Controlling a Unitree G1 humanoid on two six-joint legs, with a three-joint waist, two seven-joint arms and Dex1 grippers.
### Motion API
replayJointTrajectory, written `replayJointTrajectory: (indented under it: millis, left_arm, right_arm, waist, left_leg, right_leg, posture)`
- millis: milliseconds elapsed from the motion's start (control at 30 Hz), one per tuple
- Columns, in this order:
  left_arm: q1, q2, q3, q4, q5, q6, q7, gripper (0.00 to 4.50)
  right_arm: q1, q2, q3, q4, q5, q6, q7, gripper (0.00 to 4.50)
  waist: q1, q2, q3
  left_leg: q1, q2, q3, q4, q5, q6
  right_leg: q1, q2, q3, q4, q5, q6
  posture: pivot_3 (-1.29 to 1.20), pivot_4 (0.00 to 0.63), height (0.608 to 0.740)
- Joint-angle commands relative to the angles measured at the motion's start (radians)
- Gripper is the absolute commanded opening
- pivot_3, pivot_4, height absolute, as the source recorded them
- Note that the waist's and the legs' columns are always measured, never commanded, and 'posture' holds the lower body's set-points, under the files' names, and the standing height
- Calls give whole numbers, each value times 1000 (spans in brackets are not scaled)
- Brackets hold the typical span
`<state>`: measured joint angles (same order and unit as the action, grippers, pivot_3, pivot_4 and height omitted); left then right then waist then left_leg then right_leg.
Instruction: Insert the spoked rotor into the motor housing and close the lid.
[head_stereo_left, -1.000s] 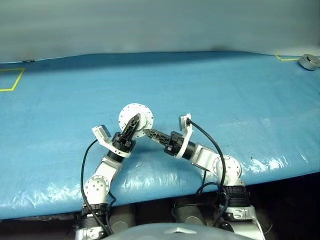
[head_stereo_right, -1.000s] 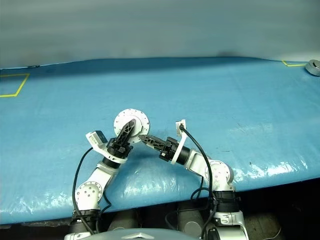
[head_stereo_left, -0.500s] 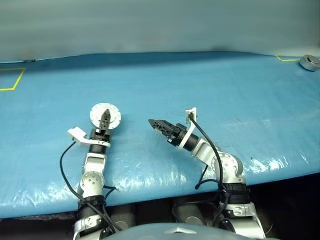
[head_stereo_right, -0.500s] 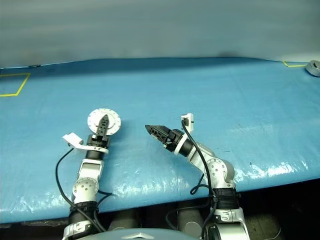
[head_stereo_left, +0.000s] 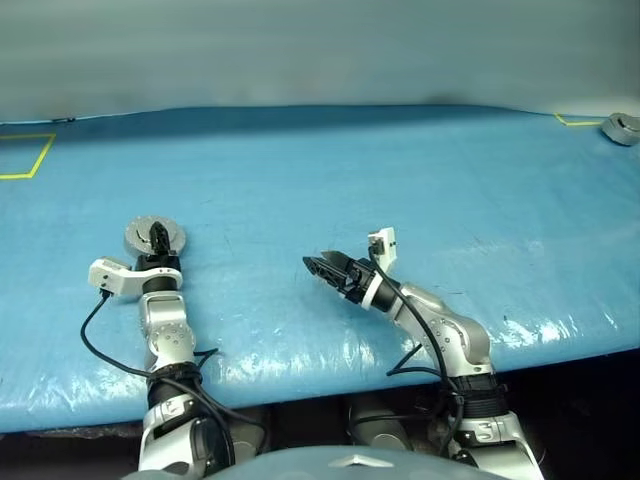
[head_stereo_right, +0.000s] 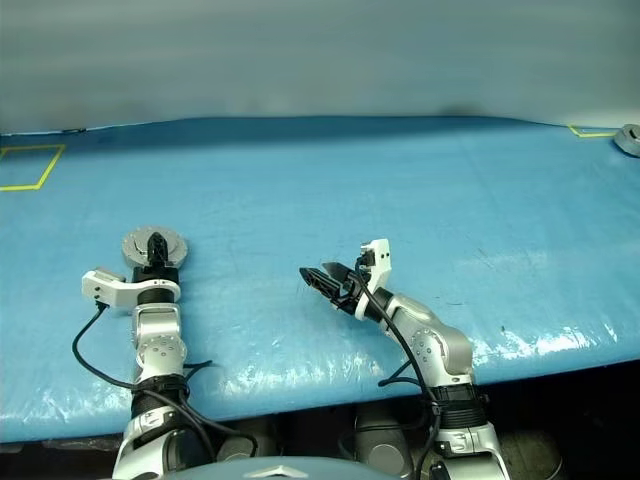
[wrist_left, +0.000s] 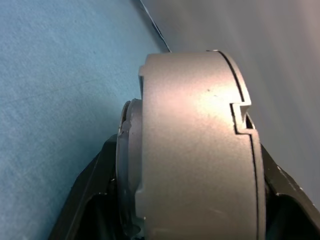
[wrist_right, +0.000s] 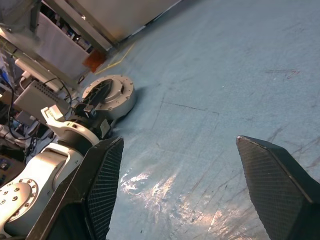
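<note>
Moved: motor housing (head_stereo_left: 154, 236) carried leftward, away from right pincer (head_stereo_left: 322, 270) | housing (lid seated on it) at bench (head_stereo_left: 400, 180) left side, clamped edgewise in left pincer (head_stereo_right: 156, 246) | right pincer spread wide, holding nothing, mid-bench

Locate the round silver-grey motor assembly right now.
In the head views the round silver-grey motor assembly sits on the robot's left, clamped in the left claw over the blue table cover.

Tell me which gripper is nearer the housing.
Left. The left gripper is clamped on the housing; the right gripper hangs open, well off to its right.
</note>
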<state>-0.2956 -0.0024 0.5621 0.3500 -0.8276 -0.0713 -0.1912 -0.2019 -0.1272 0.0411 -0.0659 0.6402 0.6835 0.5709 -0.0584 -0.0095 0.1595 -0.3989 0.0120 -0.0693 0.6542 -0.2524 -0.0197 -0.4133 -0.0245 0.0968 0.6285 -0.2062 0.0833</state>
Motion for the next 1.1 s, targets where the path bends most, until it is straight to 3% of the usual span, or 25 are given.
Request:
replayJointTrajectory:
  millis: [33, 133, 267, 533, 633, 867, 1000, 1100]
  left_arm:
    - [-9, 12, 16, -50, 23, -72, -22, 3415]
    - [-2, 23, 28, -41, 90, -135, 40, 4431]
    - [28, 32, 24, -71, 178, -237, 58, 4473]
    - [84, 31, 1, -261, 134, -268, -19, 4473]
    - [133, 68, -108, -332, 153, -190, -152, 4473]
    - [234, 268, -449, -398, 378, -16, -393, 4473]
    - [244, 361, -573, -359, 516, 6, -466, 4473]
    - [243, 378, -614, -300, 582, -16, -477, 4473]
  right_arm:
    - [1, 5, 2, -24, 0, -18, 12, 3838]
    - [1, 7, 2, -24, -5, -17, 11, 3838]
    - [1, 9, 3, -22, -9, -17, 10, 3838]
    - [-4, 17, -6, -15, -12, -4, -13, 3838]
    - [-2, 12, 5, -13, -85, -118, -14, 3838]
    - [-30, -23, -34, 81, -248, -501, 31, 3838]
    - [-56, -91, -48, 144, -249, -522, 91, 3838]
    - [-54, -181, 15, 187, -326, -541, 176, 3838]
  waist:
    - [-1, 0, 0]
    - [-3, 0, 0]
    - [-2, 0, 0]
    - [4, -1, -1]
    - [4, -1, -1]
    - [-4, -1, -1]
    - [-9, 0, -1]
    - [-9, 1, -1]
  left_leg:
    - [0, 0, 0, 0, 0, 0]
    - [1, 0, 0, 0, 0, 0]
    - [2, 0, 0, 0, 0, 0]
    - [2, 0, 0, 0, 0, 0]
    - [2, 0, 0, 0, 0, 0]
    - [3, 0, 1, 0, 0, 0]
    - [4, 0, 2, 0, 0, 0]
    - [4, 1, 2, -1, 0, 0]
  right_leg:
    - [0, 0, 0, 0, 0, 0]
    - [0, 0, 0, 0, 0, 0]
    - [1, 0, 0, 0, 0, 0]
    - [2, 0, 0, 0, 0, 0]
    - [2, 0, 0, 1, 0, 0]
    - [2, 0, 1, 0, 0, 0]
    - [1, 0, 1, 2, 0, -1]
    - [1, 0, 1, 2, 0, -2]
  posture:
    - [0, 150, 740]
    - [0, 150, 740]
    - [0, 150, 740]
    - [0, 150, 740]
    - [0, 150, 740]
    - [0, 150, 740]
    - [0, 150, 740]
    - [0, 150, 740]
